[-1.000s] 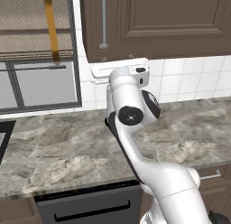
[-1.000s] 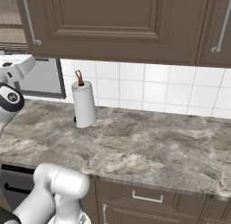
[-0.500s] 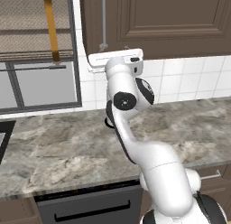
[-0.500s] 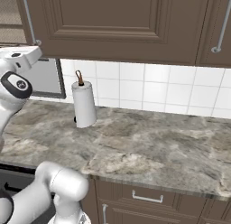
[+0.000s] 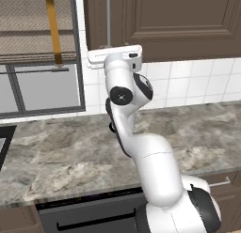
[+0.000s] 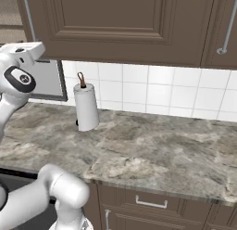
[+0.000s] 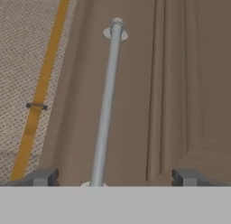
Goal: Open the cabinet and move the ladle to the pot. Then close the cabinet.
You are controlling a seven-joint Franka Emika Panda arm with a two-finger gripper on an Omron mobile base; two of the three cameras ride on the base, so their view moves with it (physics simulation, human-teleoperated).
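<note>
A grey marbled stone counter [image 5: 70, 152] runs under the white tiled wall, carrying a white paper-towel roll [image 6: 86, 106] to the right. Above it the two-finger gripper [image 7: 115, 177], jaws spread wide and empty, faces the closed dark brown wooden wall cabinet [image 7: 180, 83]. The cabinet's long silver bar handle [image 7: 107, 101] stands between the fingertips [image 7: 44, 177], nearer the left one, with the door's left edge just beyond.

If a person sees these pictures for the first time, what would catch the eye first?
Probably the white arm rising from in front of the counter toward the dark brown cabinet, its open gripper close below the long silver handle of the closed door. Next, the white paper-towel roll standing upright on the counter by the tiled wall.
</note>
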